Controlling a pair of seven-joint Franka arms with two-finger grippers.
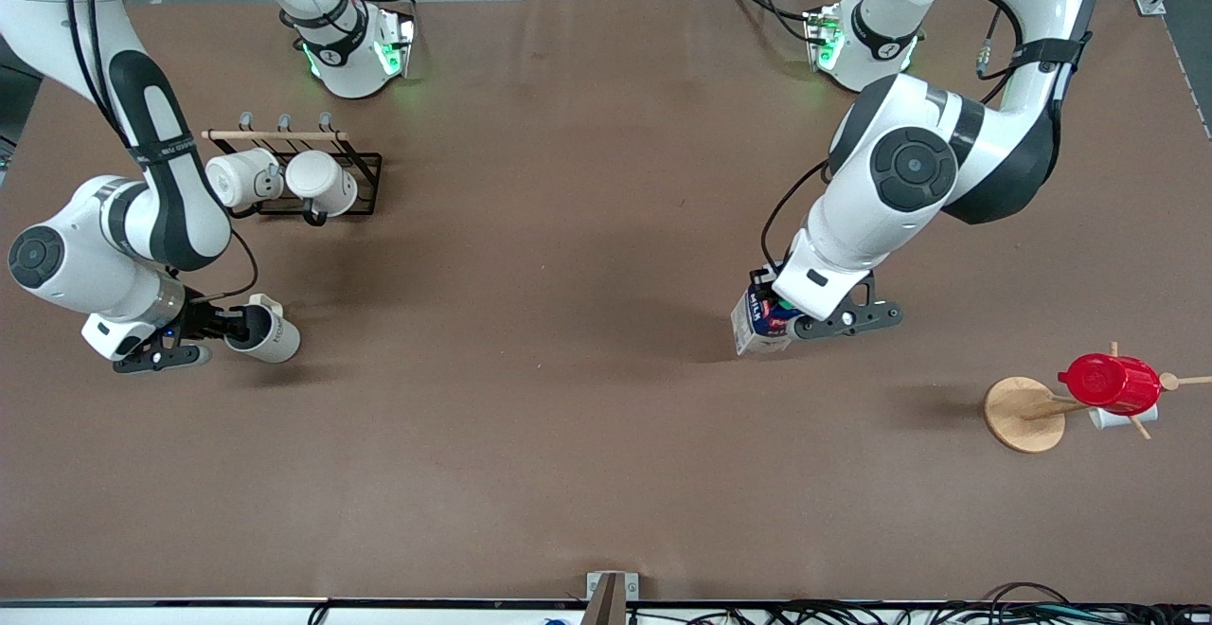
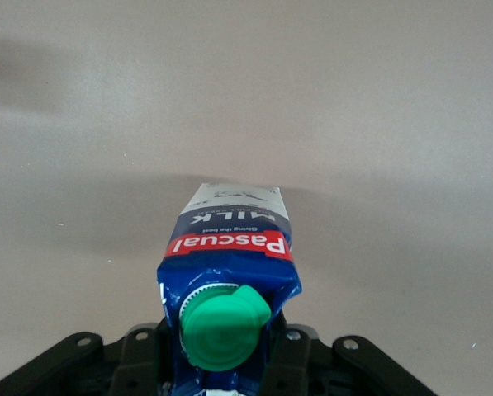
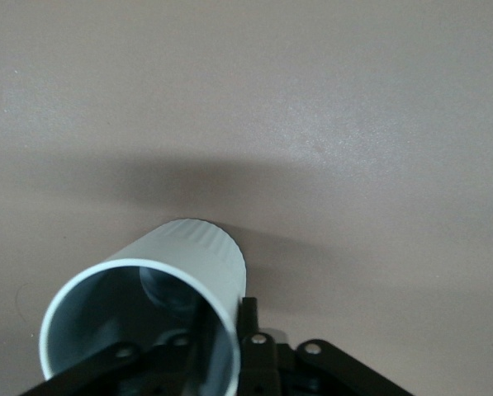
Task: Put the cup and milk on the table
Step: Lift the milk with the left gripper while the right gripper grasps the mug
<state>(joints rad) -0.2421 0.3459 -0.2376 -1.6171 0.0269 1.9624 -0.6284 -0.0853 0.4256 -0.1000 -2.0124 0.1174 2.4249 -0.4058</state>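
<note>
Held items: the cup [image 1: 267,332], clamped by the rim in the right claw [image 1: 216,325] over the desk [image 1: 568,436] near the mug rack, and the milk [image 1: 757,324], clamped at its capped top in the left claw [image 1: 781,320], base at or just above mid-desk, long axis about upright.

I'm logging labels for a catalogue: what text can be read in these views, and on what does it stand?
"Pascual": white on the red band of the milk, held in the left tool.
"MILK": on the carton above that band, seen inverted.
Fine print beside "MILK": too small to read.
Dark lettering on the cup, held in the right tool: too blurred to read.
</note>
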